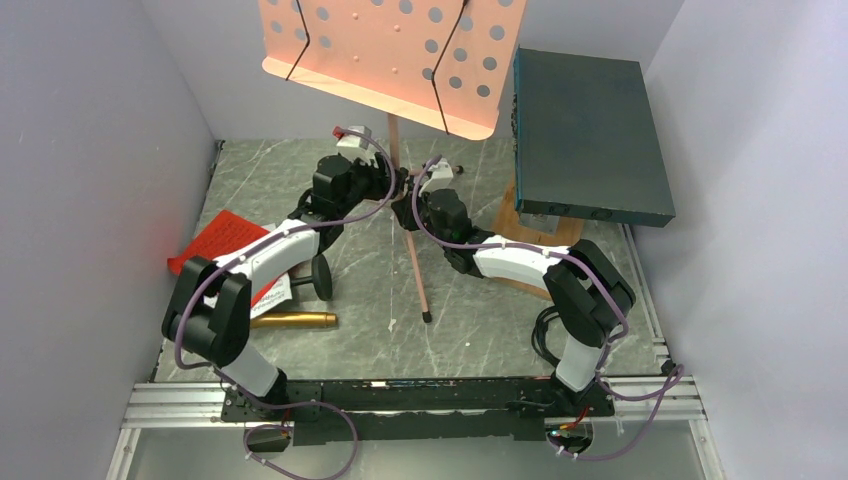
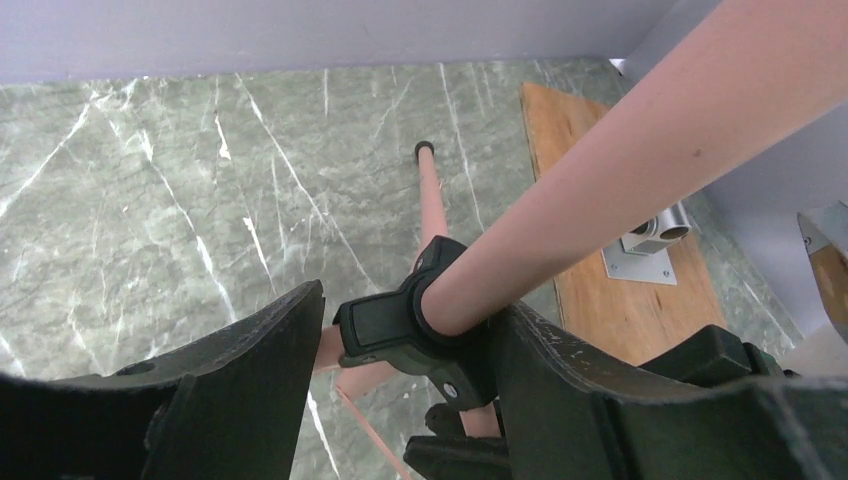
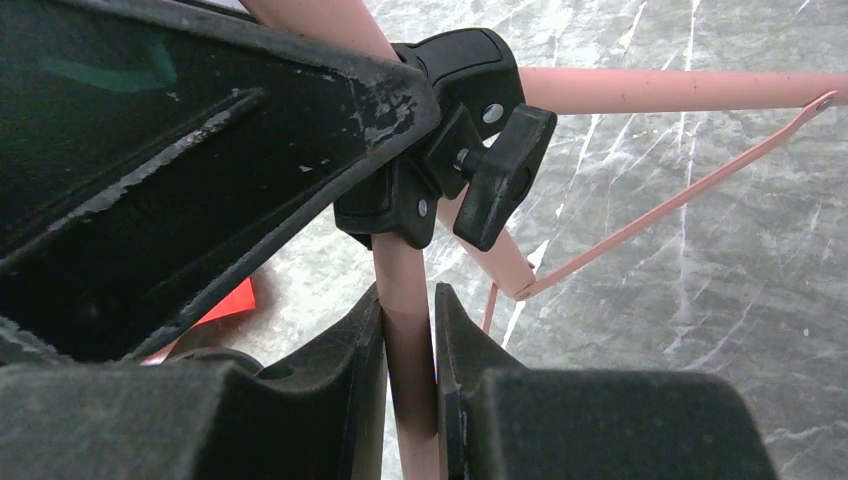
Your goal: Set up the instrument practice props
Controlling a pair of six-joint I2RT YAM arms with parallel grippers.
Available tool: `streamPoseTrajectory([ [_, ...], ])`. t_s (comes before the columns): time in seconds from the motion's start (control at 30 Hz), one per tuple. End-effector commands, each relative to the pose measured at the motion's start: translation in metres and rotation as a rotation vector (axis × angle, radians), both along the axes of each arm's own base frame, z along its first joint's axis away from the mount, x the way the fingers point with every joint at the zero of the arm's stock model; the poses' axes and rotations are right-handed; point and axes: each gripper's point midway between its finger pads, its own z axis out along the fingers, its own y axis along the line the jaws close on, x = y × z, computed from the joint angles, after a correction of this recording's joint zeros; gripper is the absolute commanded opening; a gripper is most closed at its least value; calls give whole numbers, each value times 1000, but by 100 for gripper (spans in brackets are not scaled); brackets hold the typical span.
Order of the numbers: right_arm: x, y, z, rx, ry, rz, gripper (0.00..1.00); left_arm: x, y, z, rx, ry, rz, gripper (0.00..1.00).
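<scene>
The pink perforated music stand (image 1: 390,55) is upright at the back middle, and its pole (image 1: 393,140) runs down to a black hub (image 2: 400,330). My left gripper (image 1: 397,184) is open and straddles that hub (image 3: 470,120). Its right finger (image 2: 580,390) lies against the hub, with a gap at the left finger (image 2: 250,380). My right gripper (image 3: 408,300) is shut on a pink tube (image 3: 410,340) of the stand just below the hub. Red music sheets (image 1: 215,240), a gold microphone (image 1: 295,320) and the black round-base mic stand (image 1: 322,277) lie at the left.
A dark teal box (image 1: 585,125) is raised above a wooden board (image 1: 520,225) at the back right, close to the stand's legs. One pink leg (image 1: 420,280) reaches toward the near edge. A black cable coil (image 1: 545,335) lies by the right arm's base. Grey walls enclose three sides.
</scene>
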Motion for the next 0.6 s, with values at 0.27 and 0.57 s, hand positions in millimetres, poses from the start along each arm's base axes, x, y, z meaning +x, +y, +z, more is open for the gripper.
streamPoseTrajectory([
  [0.27,-18,-18,-82,-84,224,-73,0,22,-7,7,75,-158,-26,61],
  [0.57,-21,-13,-87,-86,232,-59,0,17,-3,46,61,-240,-21,70],
])
